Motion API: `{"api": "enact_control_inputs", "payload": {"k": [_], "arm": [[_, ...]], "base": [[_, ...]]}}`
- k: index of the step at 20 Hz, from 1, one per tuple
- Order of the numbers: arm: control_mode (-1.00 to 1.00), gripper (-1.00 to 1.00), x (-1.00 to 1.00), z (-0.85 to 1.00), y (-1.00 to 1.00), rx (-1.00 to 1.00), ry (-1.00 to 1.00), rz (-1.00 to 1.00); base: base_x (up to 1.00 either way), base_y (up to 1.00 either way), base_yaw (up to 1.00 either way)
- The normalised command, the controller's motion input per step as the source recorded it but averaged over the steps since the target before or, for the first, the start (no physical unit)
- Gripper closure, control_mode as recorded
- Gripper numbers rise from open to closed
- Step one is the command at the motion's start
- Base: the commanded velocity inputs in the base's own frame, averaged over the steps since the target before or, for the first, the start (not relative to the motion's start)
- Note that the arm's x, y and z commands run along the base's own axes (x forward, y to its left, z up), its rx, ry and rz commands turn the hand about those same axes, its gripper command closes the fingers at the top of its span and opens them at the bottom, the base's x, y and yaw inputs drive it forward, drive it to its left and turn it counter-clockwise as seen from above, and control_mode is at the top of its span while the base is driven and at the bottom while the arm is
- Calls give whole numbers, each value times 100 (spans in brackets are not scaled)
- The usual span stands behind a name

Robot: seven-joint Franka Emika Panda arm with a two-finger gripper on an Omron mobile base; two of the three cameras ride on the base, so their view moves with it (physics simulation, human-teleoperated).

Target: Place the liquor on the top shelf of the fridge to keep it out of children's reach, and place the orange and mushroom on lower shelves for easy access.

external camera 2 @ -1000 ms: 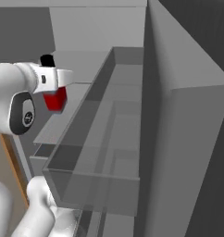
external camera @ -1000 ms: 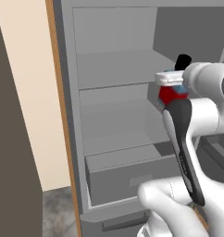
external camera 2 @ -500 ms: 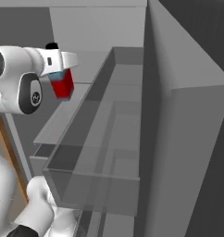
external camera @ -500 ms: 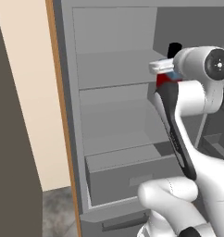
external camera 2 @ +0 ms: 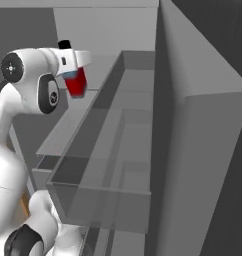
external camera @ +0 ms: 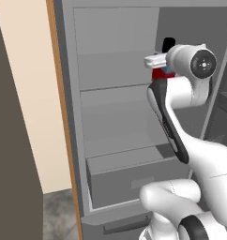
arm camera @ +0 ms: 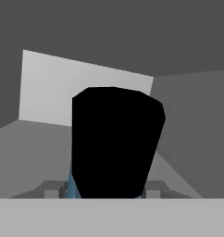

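Observation:
My gripper (external camera: pixel 158 63) (external camera 2: pixel 73 64) is shut on the liquor (external camera: pixel 160 74) (external camera 2: pixel 76 86), which it holds upright by the blue upper half with the red lower half hanging below. Its black cap (arm camera: pixel 115 139) looms large in the hand view, with a finger (arm camera: pixel 52 189) on either side. The bottle hangs at the front right of the open fridge (external camera: pixel 110 47), slightly above the top shelf (external camera: pixel 115 87) (external camera 2: pixel 73 125). I cannot tell whether it touches the board. A lower shelf (external camera: pixel 120 151) lies above the drawer. The orange and the mushroom are out of view.
A grey box drawer (external camera: pixel 129 183) sits at the fridge's bottom. The wood-brown side edge (external camera: pixel 59 93) and a beige wall (external camera: pixel 26 93) bound the left. The open door's deep bins (external camera 2: pixel 118 150) stand close to the right of the arm.
The arm has lifted the liquor higher and carried it toward the fridge's inside, level with the top shelf. The grip on the bottle has not changed.

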Motion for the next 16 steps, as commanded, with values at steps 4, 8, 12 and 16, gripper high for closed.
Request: {"api": "enact_control_inputs", "payload": {"k": [4, 8, 12, 16], "arm": [[-100, 100, 62, -1, 0, 8, -1, 0], [-100, 100, 56, -5, 0, 6, 9, 0], [-100, 100, 53, -25, 0, 1, 16, 0], [-100, 100, 56, -41, 0, 0, 14, 0]], "base": [[0, 0, 0], [0, 0, 0], [0, 0, 0], [0, 0, 0]]}}
